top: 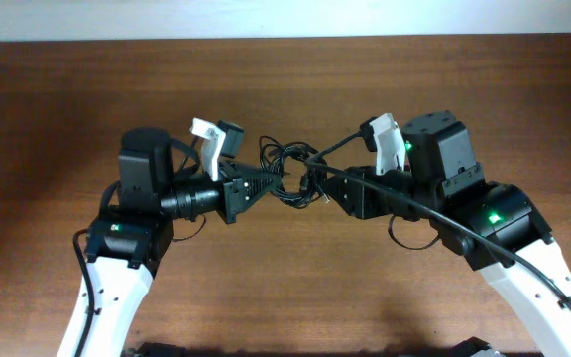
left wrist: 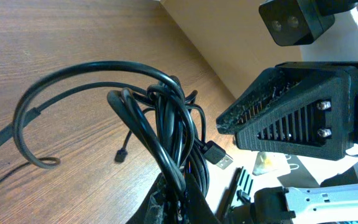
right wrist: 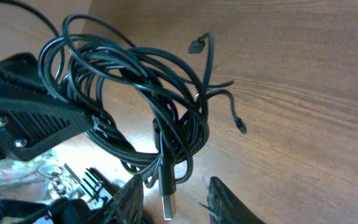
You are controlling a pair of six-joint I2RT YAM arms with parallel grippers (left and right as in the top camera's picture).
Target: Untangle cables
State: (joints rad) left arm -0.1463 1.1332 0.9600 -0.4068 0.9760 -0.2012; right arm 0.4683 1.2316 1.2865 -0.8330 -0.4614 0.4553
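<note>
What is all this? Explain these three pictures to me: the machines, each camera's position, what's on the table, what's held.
Two robot arms work at a wooden table, each ending in a two-finger gripper. The wide picture looks down from above; the other two come from a camera on each wrist. Between the arms is a tangle of thin black cables. The left gripper is shut on the bundle. The right gripper reaches in, jaws apart around a strand ending in a USB plug, not gripping it.
</note>
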